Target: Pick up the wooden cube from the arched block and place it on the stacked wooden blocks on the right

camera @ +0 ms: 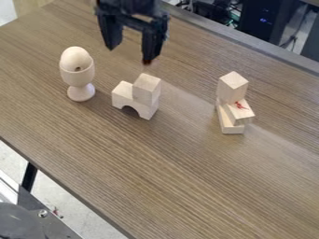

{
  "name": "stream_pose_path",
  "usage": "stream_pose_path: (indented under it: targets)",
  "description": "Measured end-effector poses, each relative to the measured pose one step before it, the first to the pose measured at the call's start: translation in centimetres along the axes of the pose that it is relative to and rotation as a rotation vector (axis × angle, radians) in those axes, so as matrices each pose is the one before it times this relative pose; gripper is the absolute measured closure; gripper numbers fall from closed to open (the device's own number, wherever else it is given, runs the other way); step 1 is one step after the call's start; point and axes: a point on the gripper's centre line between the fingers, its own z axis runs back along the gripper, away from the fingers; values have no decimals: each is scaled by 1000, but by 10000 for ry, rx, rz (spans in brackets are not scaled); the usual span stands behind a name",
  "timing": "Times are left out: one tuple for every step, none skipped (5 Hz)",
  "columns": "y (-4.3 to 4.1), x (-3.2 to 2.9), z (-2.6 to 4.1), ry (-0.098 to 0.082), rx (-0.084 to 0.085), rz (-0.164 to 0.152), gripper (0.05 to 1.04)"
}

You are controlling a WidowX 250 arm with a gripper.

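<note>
Gripper (129, 52) cropped above, egg's (76, 57) base visible

The surface (168, 186) has brown wood grain running at a slant, and a soft pale sheen lies across its right part. A gray edge strip (249, 45) borders it along the upper right. Beyond that strip stands a black case (254, 18) with small blue lights (265, 20), with dark cables (290, 41) near it. At the lower left, a black leg (29, 176) stands over pale, speckled floor (56, 193), beside a gray metal plate (50, 226) with a bolt (43, 213).
</note>
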Motion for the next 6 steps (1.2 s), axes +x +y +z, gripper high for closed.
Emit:
stream_pose_path:
  targets:
    - [-1213, -635, -1004, 116, -104, 294, 85]
    - [-697, -468, -606, -321, -12, 563, 85]
    - [-190, 383, -8, -311, 120, -209, 85]
    - [12, 152, -205, -46, 11, -86, 85]
    - [77, 58, -496, 77, 5, -33, 85]
    - [158, 281, -494, -153, 6, 74, 85]
